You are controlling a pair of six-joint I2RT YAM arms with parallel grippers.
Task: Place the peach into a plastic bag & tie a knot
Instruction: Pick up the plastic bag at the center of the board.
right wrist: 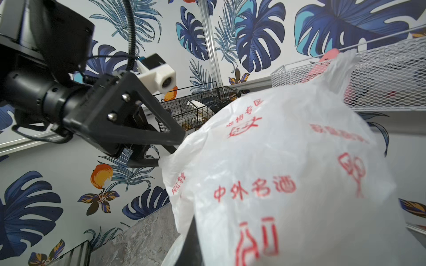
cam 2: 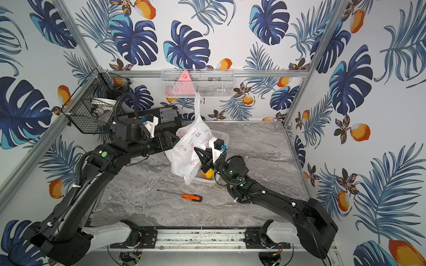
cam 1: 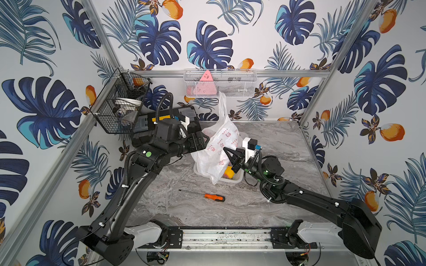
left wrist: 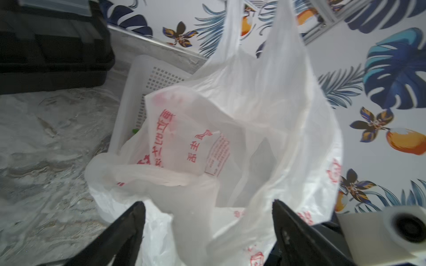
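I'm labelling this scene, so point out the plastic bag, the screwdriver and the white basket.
plastic bag (cam 1: 219, 140): in a top view, on its red-printed side.
screwdriver (cam 1: 214, 197): in a top view, on the orange handle.
white basket (left wrist: 161, 78): left wrist view, on its perforated wall.

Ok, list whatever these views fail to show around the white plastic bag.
- Inside of the translucent white red-printed plastic bag: left wrist view, its own folds hide the bottom.
- Right gripper fingers: right wrist view, bag film covers them.
- White perforated plastic basket contents: both top views, bag and right arm cover most.
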